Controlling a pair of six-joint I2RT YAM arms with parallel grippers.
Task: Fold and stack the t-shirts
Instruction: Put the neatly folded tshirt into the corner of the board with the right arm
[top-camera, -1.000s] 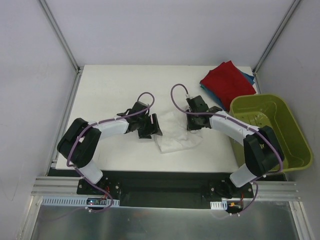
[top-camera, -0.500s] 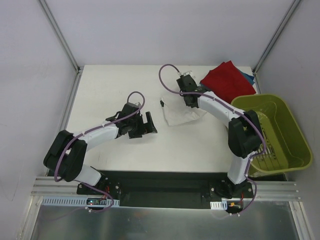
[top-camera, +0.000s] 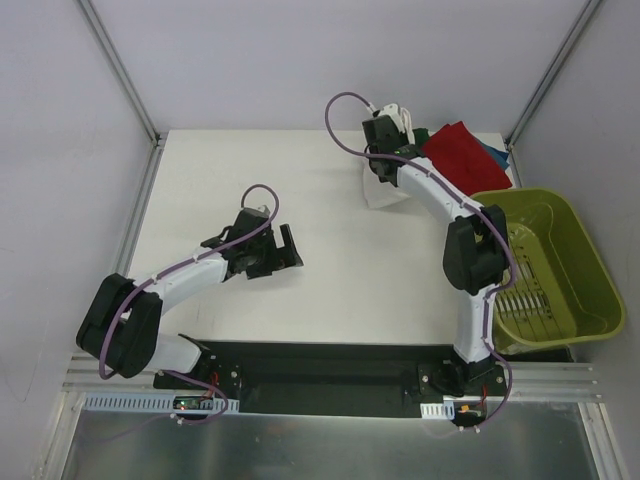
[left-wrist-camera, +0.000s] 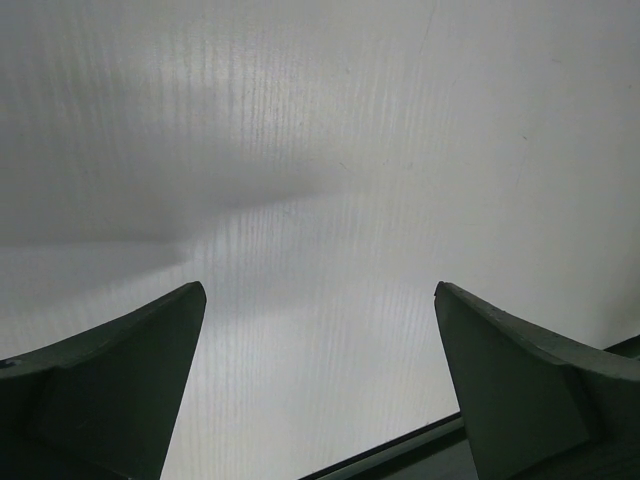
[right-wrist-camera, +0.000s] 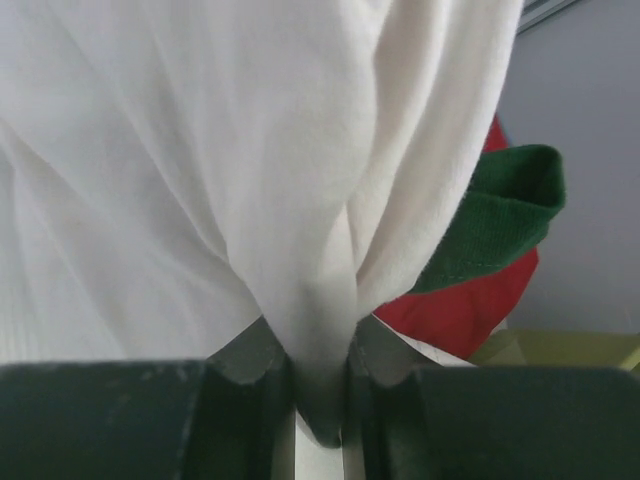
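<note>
My right gripper is reached out to the far side of the table, shut on a bunched fold of the cream-white t-shirt. That cloth hangs below and trails on the table. In the right wrist view the white cloth is pinched between the fingers of the right gripper. Its dark green sleeve hangs at the right, over the folded red t-shirt. The red t-shirt lies at the far right on a teal-blue one. My left gripper stands open over bare table, its fingers wide apart.
An olive-green plastic basket stands at the right edge of the table, close to the right arm's elbow. Enclosure walls and metal posts ring the white table. The basket's rim shows beside the red t-shirt.
My right gripper has carried the cream-white t-shirt from the table's middle to the far side, next to the red stack. My left gripper opened wide and drew back left.
</note>
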